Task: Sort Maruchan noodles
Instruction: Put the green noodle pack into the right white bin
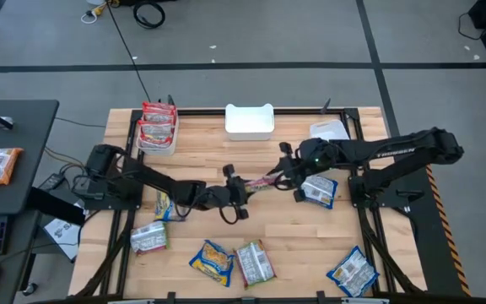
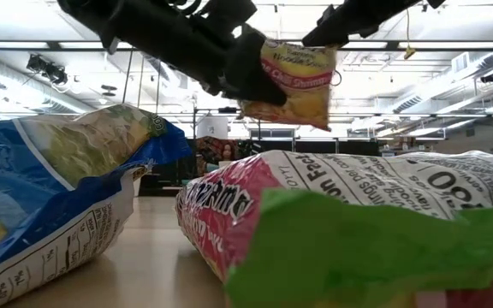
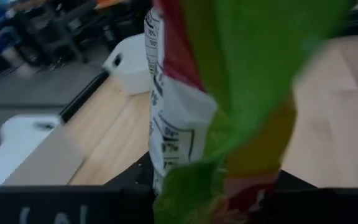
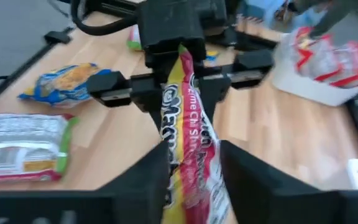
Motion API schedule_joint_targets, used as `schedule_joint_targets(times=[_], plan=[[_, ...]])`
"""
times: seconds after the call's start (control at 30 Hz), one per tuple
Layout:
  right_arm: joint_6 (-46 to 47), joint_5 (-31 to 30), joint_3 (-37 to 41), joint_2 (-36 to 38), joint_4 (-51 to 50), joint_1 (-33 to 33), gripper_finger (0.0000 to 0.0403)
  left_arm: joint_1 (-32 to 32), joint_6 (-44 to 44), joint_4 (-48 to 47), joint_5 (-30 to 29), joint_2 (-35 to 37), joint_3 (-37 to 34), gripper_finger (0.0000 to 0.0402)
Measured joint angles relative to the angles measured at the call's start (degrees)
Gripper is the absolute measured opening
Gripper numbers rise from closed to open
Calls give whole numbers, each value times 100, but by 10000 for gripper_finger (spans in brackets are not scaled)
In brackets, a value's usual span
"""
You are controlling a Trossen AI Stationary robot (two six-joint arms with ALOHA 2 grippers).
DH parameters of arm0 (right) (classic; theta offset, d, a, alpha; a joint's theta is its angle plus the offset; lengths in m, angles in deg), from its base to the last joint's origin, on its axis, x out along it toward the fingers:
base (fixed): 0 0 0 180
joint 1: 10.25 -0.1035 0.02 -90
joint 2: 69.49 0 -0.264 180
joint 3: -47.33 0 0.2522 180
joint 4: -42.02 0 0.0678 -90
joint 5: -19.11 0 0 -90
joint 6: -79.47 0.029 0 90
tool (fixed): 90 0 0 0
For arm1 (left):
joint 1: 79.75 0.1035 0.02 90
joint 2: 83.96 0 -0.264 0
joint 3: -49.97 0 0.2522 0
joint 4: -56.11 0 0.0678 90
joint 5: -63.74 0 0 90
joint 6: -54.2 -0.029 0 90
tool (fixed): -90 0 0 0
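My left gripper [image 1: 241, 187] is clamped on one end of a lime-chili packet [image 1: 262, 181], lifted mid-table; my right gripper [image 1: 287, 172] straddles its other end, fingers spread. It looks like a handover: left has just closed and right is letting go. Other packets [image 1: 255, 262] lie near the front edge.

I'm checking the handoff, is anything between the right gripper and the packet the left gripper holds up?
Nothing visible. The lime chili packet hangs above the table, the left gripper shut on its far end, and its near end still sits between the right gripper's fingers.
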Motion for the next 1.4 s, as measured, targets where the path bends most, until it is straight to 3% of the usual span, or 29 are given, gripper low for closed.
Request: schedule_joint_targets(times=[0.2, 0.37, 0.5, 0.77, 0.97, 1.3, 1.4], plan=[[-375, -88, -2, -6, 47, -2, 261, 137, 235, -310, -260, 92, -4, 130], [-459, -592, -2, -297, 27, 0, 330, 213, 324, -342, -260, 27, -9, 130], [-741, -990, -2, -591, 154, -2, 348, 218, 162, -337, -280, 5, -2, 130], [-847, -1034, -2, -1248, 836, 98, 347, 218, -297, -315, -253, 3, -2, 131], [-844, -1034, -2, -1613, 883, 151, 320, 218, -316, -361, -83, 0, -2, 133], [-829, -998, 7, -1391, 874, 142, 156, 221, -140, -526, -278, 0, 2, 171], [-823, -983, 9, -1308, 859, 143, 141, 221, -112, -536, -316, 0, 2, 176]])
